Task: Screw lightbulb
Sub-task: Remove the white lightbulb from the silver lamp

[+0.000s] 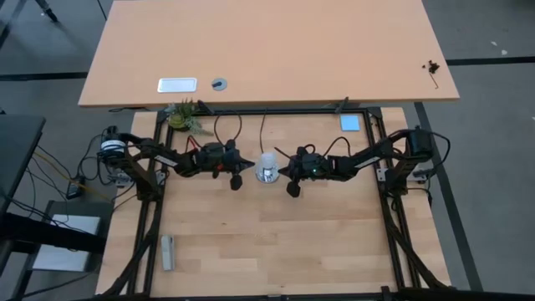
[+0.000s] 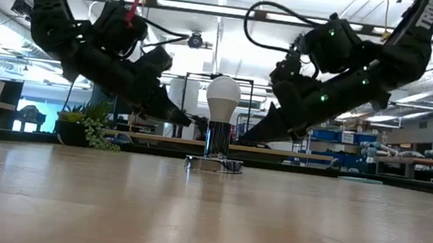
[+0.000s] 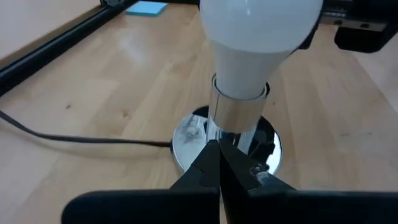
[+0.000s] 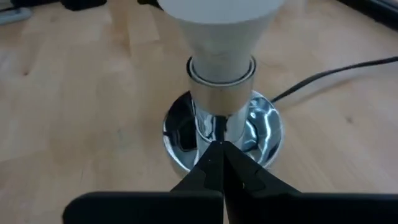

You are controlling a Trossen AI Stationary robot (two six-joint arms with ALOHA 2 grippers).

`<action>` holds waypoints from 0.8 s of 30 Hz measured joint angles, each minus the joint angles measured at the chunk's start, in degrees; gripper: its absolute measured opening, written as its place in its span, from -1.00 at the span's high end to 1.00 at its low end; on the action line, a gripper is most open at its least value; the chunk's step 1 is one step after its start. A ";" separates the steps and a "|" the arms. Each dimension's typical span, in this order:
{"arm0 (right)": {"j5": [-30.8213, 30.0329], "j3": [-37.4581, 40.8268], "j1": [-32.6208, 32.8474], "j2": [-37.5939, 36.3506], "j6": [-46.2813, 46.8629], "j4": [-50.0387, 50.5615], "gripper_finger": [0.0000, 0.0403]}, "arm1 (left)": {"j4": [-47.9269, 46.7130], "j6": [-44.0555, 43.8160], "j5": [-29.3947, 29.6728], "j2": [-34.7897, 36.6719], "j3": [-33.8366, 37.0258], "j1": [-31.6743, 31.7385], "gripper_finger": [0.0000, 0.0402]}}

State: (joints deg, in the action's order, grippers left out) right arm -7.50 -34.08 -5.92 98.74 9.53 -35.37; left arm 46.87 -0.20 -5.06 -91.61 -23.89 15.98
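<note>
Lightbulb (image 1: pixel 267 161) stands upright in the socket (image 2: pixel 213 164); left pincer (image 1: pixel 248 163) at nine o'clock, right pincer (image 1: pixel 282 170) at three, both clenched, empty; open wide, grip evenly, twist gently.

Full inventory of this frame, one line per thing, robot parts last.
Frosted-white pear-shaped lightbulb: one, white, standing upright in the socket at table centre.
Round shiny silver socket: one, chrome, under the bulb, between the grippers.
Thin black cord: one, black, running from the socket base across the wood.
Small green potted plant: one, green, rear left edge of the table.
Blue square pad: one, light blue, rear right.
Grey flat bar: one, grey, front left.
Left gripper: one, dark, shut, tips beside the socket top.
Right gripper: one, dark, shut, tips at the socket from the opposite side.
</note>
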 joint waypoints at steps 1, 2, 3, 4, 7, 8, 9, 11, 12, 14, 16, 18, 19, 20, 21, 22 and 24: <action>0.80 0.10 -0.32 0.55 0.32 -0.49 0.98 | 0.03 -0.01 -0.11 0.00 0.11 0.04 1.00; 1.56 0.13 -0.50 1.55 0.77 -1.71 0.98 | 0.23 0.02 -0.07 -0.13 0.12 0.05 1.00; 2.27 0.09 -0.64 2.82 1.07 -2.96 0.98 | 0.46 0.08 -0.07 -0.40 0.12 0.05 1.00; 2.83 0.08 -0.74 3.94 1.36 -3.62 0.98 | 0.51 0.18 -0.04 -0.79 0.14 0.05 1.00; 3.10 0.10 -0.80 6.89 2.66 -6.31 0.98 | 3.18 -0.07 -0.15 -2.98 0.16 0.14 1.00; 3.08 0.10 -0.80 7.54 2.92 -6.97 0.98 | 5.21 -0.29 -0.61 -4.12 0.16 0.16 1.00; 3.07 0.04 -0.75 7.92 3.29 -7.29 0.98 | 7.10 -0.60 -1.03 -5.34 0.12 0.16 1.00; 3.09 -0.01 -0.75 8.04 4.02 -7.27 0.98 | 11.44 -1.67 -2.17 -7.88 0.13 0.16 1.00; 3.10 -0.01 -0.71 8.00 4.16 -7.21 0.98 | 13.32 -1.86 -2.50 -9.06 0.12 0.16 1.00; 3.10 0.02 -0.50 7.28 4.18 -6.45 0.98 | 16.70 -2.02 -3.55 -11.10 0.12 0.16 1.00; 3.11 0.10 -0.16 6.31 3.93 -5.32 0.98 | 18.52 -2.75 -4.03 -12.58 0.12 0.16 1.00; 3.29 0.12 0.10 4.67 3.84 -3.35 0.98 | 19.13 -3.02 -4.11 -13.43 0.12 0.16 1.00; 3.29 0.08 0.21 3.72 3.84 -1.96 0.98 | 19.18 -3.02 -4.13 -13.68 0.12 0.16 1.00; 3.29 0.08 0.25 2.71 3.84 -0.20 0.98 | 19.27 -2.98 -4.11 -13.84 0.12 0.16 1.00; 3.29 0.08 0.29 1.86 3.84 1.25 0.98 | 19.16 -2.96 -4.05 -13.84 0.12 0.16 1.00; 3.29 0.10 0.34 0.84 3.86 2.99 0.98 | 19.29 -2.96 -4.04 -13.84 0.12 0.16 1.00; 3.29 0.13 0.34 -1.38 3.85 5.41 0.98 | 19.40 -2.93 -4.00 -13.84 0.12 0.16 1.00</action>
State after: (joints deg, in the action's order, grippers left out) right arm -4.21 -33.95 -5.58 97.36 13.38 -29.96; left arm 66.27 -3.14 -9.06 -105.45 -23.77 16.14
